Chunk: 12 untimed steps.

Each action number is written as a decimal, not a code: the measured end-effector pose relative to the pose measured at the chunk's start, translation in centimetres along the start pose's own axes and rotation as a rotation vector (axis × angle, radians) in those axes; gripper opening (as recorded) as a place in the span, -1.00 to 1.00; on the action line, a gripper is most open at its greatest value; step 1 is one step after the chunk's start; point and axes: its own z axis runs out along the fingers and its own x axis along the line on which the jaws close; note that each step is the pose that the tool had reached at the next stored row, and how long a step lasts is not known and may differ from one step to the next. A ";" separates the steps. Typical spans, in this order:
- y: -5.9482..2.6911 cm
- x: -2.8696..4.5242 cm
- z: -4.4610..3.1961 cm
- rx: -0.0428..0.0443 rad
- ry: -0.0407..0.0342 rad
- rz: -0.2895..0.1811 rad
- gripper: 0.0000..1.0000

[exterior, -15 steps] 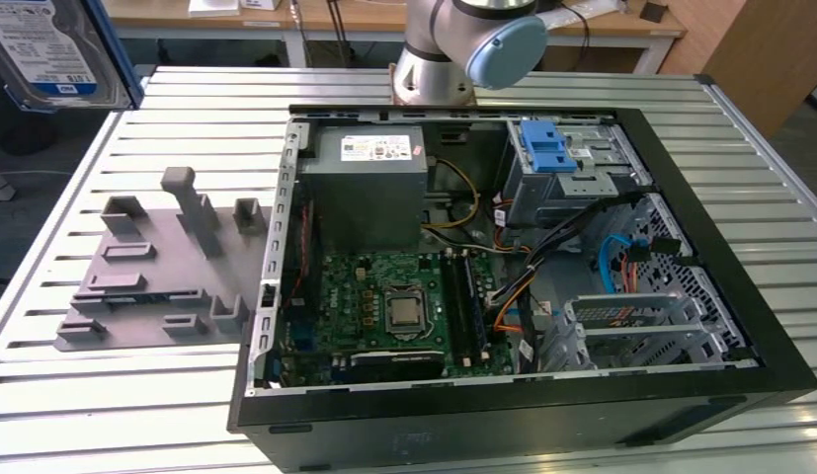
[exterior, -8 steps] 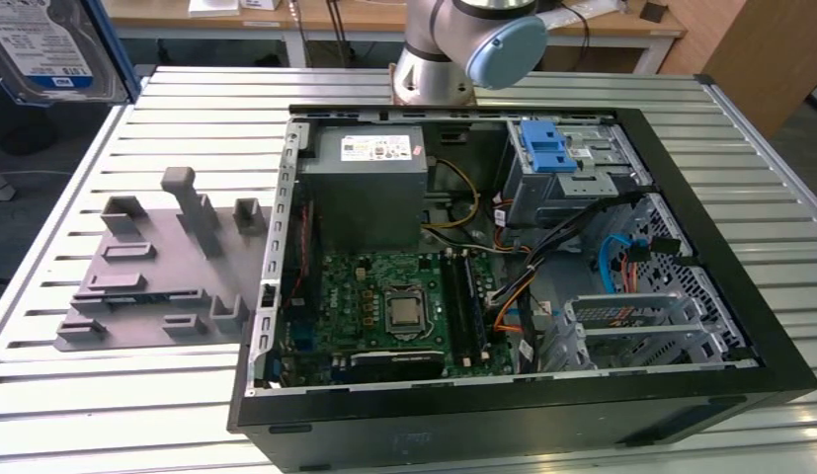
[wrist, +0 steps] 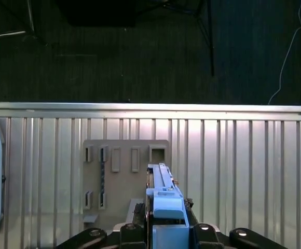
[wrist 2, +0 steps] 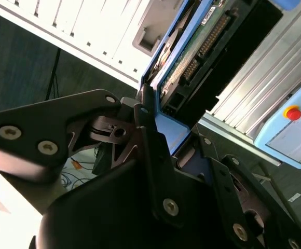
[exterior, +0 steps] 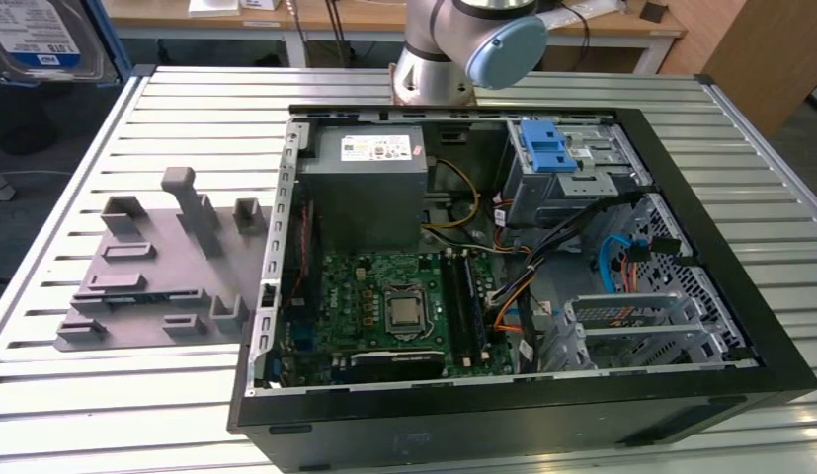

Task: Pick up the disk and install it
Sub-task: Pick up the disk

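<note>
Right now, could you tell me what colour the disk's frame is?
Blue; the disk shows it best in the first wrist view.

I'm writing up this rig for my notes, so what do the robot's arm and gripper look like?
The arm is a silver-grey tube with a rounded light-blue cap on its joint. The gripper is matte black in both wrist views, built of flat, angular linkage plates pinned with silver screws.

The table (exterior: 131, 405) is ribbed bare metal, the holder (exterior: 144, 267) matt grey plastic, the disk (wrist: 166, 207) blue-plastic-framed.
</note>
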 end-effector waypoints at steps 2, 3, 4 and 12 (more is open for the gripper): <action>0.00 0.00 -0.03 0.0003 -0.0001 0.000 -0.27; 0.00 0.01 -0.02 0.0006 -0.0002 0.001 -0.27; 0.01 0.04 -0.03 0.0005 -0.0001 0.001 -0.27; -0.16 1.39 -0.04 0.0002 -0.0001 0.001 -0.27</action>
